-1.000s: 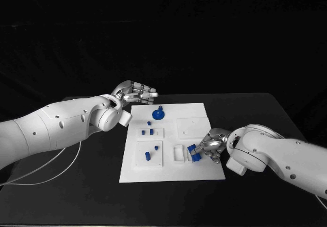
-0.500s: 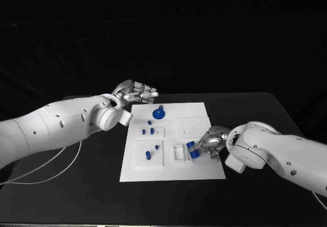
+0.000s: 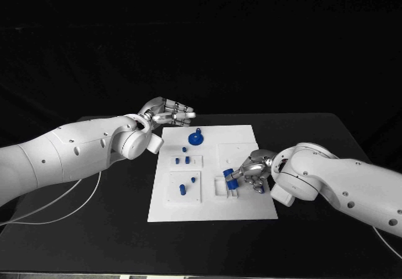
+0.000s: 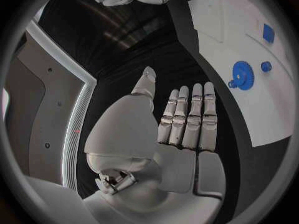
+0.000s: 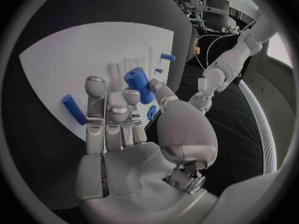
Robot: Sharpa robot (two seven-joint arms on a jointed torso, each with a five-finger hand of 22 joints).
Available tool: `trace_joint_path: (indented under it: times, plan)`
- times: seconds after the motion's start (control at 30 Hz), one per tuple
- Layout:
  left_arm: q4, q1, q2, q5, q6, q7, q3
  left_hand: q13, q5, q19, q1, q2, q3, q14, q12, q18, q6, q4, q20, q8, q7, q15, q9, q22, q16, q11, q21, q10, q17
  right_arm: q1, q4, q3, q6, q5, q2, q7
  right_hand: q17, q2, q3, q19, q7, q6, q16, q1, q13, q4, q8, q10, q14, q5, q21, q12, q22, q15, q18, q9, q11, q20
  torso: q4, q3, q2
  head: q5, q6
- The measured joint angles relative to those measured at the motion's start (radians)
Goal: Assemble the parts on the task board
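Right hand: grasping a blue cylindrical part over the task board, near its right-hand slots. Left hand: released, fingers straight, off the board's far left corner beside the blue gear.

The right hand is covering part of the blue part it is pinching and a strip of the task board, while the small blue pieces are appearing too small for their shapes to be told
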Motion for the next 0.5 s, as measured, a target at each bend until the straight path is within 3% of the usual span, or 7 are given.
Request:
trace_joint_path:
  times: [0.3, 0.5]
  plan:
    - [0.001, 0.000, 0.000, 0.000, 0.002, -0.003, 0.000, 0.000, 0.000, 0.000, 0.000, 0.000, 0.000, 0.000, 0.000, 0.000, 0.000, 0.000, 0.000, 0.000, 0.000, 0.000, 0.000, 0.000, 0.000, 0.000, 0.000, 0.000, 0.000, 0.006, -0.016, -0.022, 0.038, -0.024, 0.024, -0.007, -0.003, 0.000, -0.012, 0.000, 0.000, 0.000, -0.001, 0.000, -0.006, 0.012, 0.000, 0.000, 0.000, -0.019, -0.011, -0.012, 0.000, 0.000, 0.000, -0.003, 0.000, 0.000, -0.0005, 0.0003, 0.000, 0.003, -0.001]
    - [0.002, 0.000, 0.000, 0.000, 0.002, -0.005, 0.000, 0.000, 0.000, 0.000, 0.000, 0.000, 0.000, 0.000, 0.000, 0.000, 0.000, 0.000, 0.000, 0.000, 0.000, 0.000, 0.000, 0.000, 0.000, 0.000, 0.000, 0.000, 0.000, 0.011, -0.034, -0.031, 0.062, -0.047, 0.040, -0.009, -0.003, 0.000, -0.017, 0.000, 0.000, 0.000, -0.007, 0.000, -0.008, 0.016, 0.005, 0.000, 0.000, -0.019, -0.011, -0.012, 0.000, 0.000, 0.000, -0.002, 0.000, 0.000, -0.0006, 0.0014, 0.001, 0.007, -0.001]
